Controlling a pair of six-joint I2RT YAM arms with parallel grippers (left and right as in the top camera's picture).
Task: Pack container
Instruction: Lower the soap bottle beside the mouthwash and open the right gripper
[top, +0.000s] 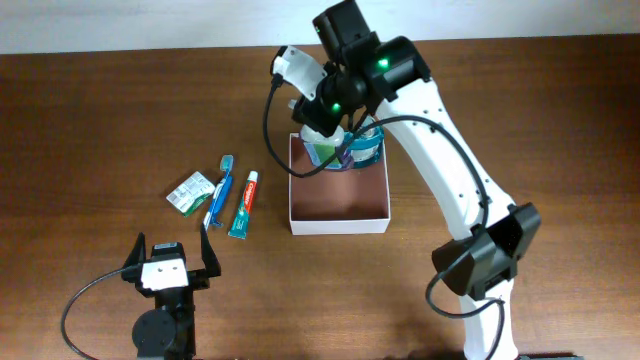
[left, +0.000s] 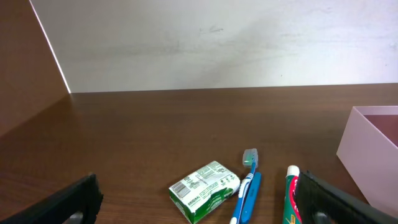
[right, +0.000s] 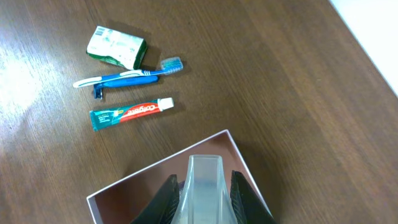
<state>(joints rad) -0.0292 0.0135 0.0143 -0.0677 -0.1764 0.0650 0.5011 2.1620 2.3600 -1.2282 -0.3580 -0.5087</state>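
The container (top: 338, 228) is a shallow square box with white walls and a reddish-brown floor, standing mid-table. My right gripper (top: 335, 140) hangs over its far side, shut on a translucent tube (right: 205, 171) with a teal and white body (top: 360, 150). In the right wrist view the container's rim (right: 155, 168) shows beyond the fingers. My left gripper (top: 174, 245) stands open near the front left, with nothing between its fingers. Its dark fingertips (left: 329, 199) frame the loose toiletries ahead.
Left of the container lie a green and white soap box (top: 190, 192), a blue toothbrush (top: 218, 190) and a small toothpaste tube (top: 243, 203). The left wrist view shows the soap box (left: 204, 189) closest, and the container's wall (left: 367, 149) to the right.
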